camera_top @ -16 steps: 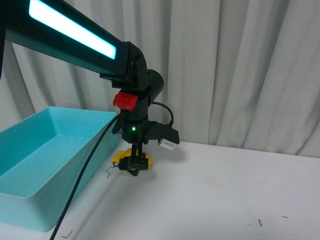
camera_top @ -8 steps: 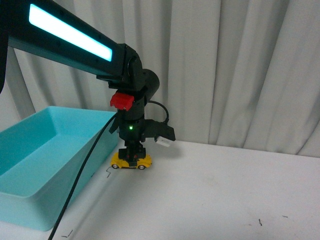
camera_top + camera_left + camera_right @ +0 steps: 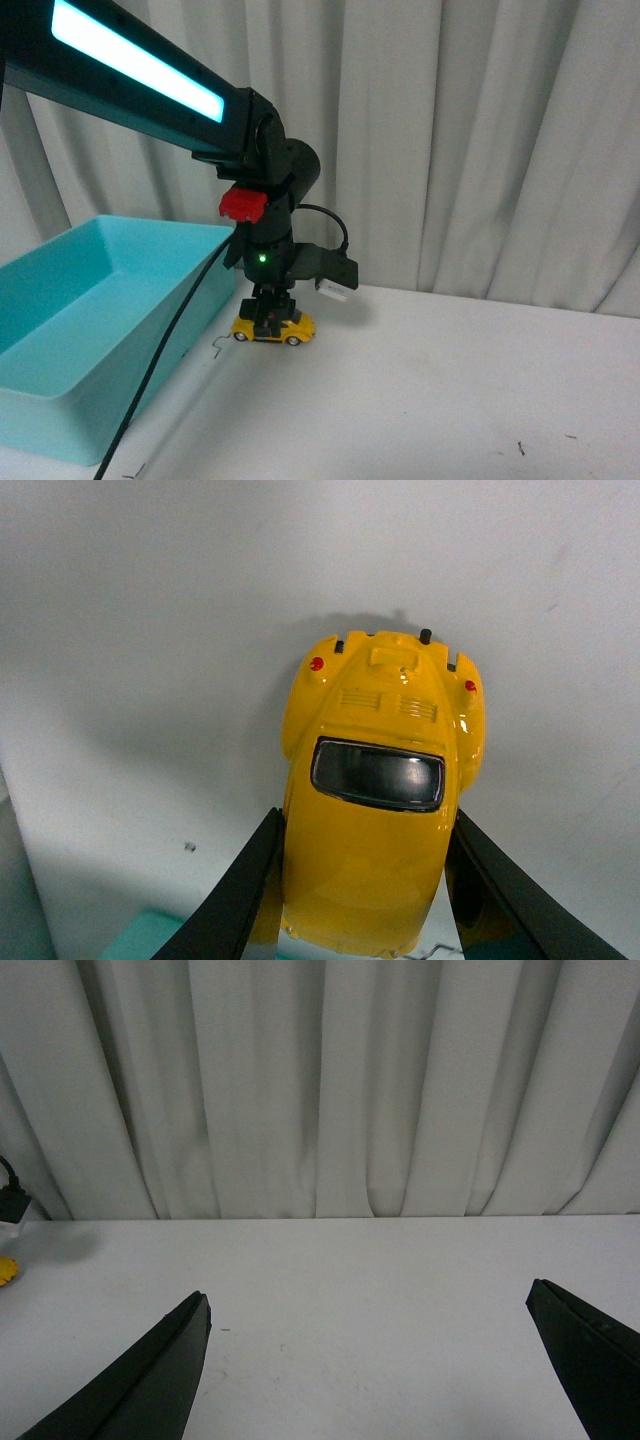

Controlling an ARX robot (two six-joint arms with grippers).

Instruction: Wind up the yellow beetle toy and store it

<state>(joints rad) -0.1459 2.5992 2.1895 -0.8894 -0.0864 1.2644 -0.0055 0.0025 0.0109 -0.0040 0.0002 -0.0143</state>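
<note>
- As the left gripper point(image 3: 367, 820) comes in from above, its two matte black, tapering jaws sit tight against both flanks of the yellow beetle toy point(image 3: 385, 710). That is a firm clamp on the car.
- Look at that shell: glossy yellow and dome-rounded. It has a dark, reflective rear window in a thin silvery rim, two slatted vents on the rear deck, two tiny red tail lights and small black stubs at the tail.
- In the front view the toy appears wheels-down on the table point(image 3: 450, 390), showing small black wheels with silver hubs.
- The tabletop is smooth, matte white, with a few dark specks and scratch marks.
- At twelve o'clock from the toy a green lamp point(image 3: 262, 257) glows on the black wrist housing.
- Higher up there is a blocky red part point(image 3: 245, 205), and a long light strip point(image 3: 140, 65) shines cyan-white along the arm.
- At roughly two o'clock from the toy hangs a white tag point(image 3: 335, 290), its print too small to read.
- A black cable point(image 3: 165, 345) droops toward seven o'clock.
- At the toy's nine o'clock, near it, stands the teal bin point(image 3: 60, 300), smooth plastic with sloping walls and rounded corners.
- Behind it all, at twelve o'clock, hangs the curtain point(image 3: 480, 140), a pale fabric in soft vertical folds.
- The right gripper point(image 3: 368, 1293) has its black wedge jaws spread wide over the white table, facing those folds.
</note>
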